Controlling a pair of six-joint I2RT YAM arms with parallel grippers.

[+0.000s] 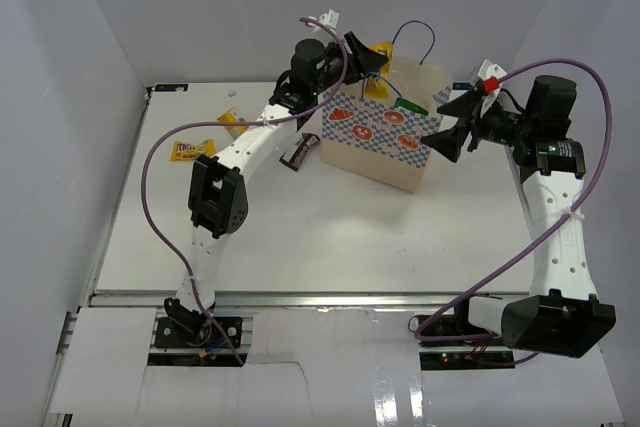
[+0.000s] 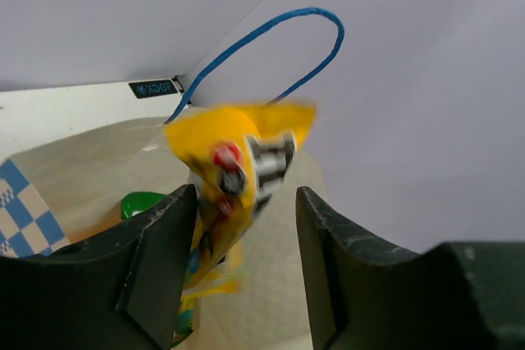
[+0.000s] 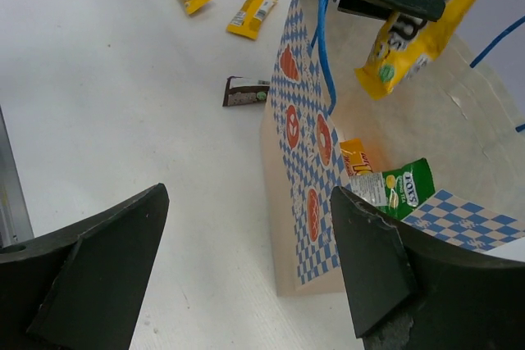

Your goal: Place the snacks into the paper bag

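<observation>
The tan paper bag [image 1: 385, 147] with a blue-white checkered band stands upright at mid-table. My left gripper [image 1: 368, 55] hovers over its open mouth, jaws wide apart. A yellow candy pack [image 2: 238, 161], blurred, hangs between the fingers against the left one; it also shows in the right wrist view [image 3: 410, 34]. Inside the bag lie a green-yellow bag [image 3: 398, 190] and an orange-yellow pouch [image 3: 354, 157]. Two yellow candy packs [image 1: 192, 149] [image 1: 232, 122] and a dark brown bar [image 1: 300, 150] lie on the table left of the bag. My right gripper [image 1: 445, 127] is open and empty beside the bag's right side.
The bag's thin blue cord handles [image 2: 279, 22] arch above its mouth near my left gripper. White walls enclose the table on the left, back and right. A purple cable [image 1: 150, 177] loops off the left arm.
</observation>
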